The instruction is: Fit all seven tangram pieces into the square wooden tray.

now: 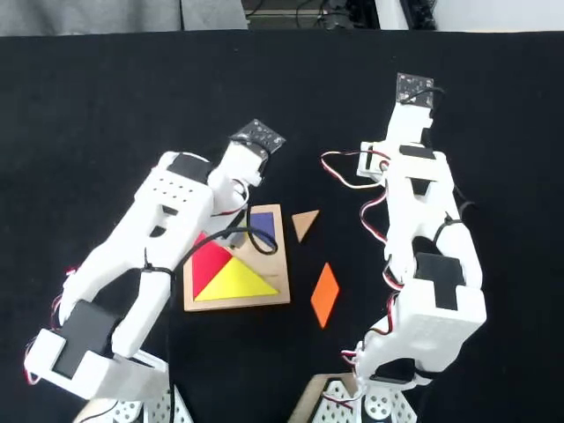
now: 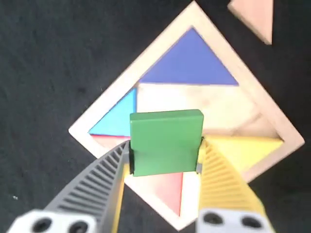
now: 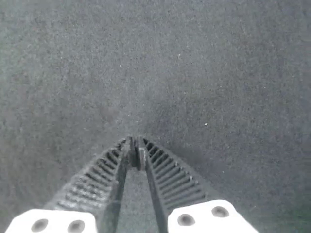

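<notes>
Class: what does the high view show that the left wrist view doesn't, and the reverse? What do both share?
High view, not the wrist view: the orange piece and the right arm. Left wrist view, not the high view: the green square gripped in the left hand, and a light blue triangle in the wooden tray. Shared: that tray, the blue triangle, the yellow triangle, and the tan triangle outside it.

pale wood tray (image 2: pixel 272 119), matt painted pieces, seemingly felt-like black table cloth (image 3: pixel 194 58).
</notes>
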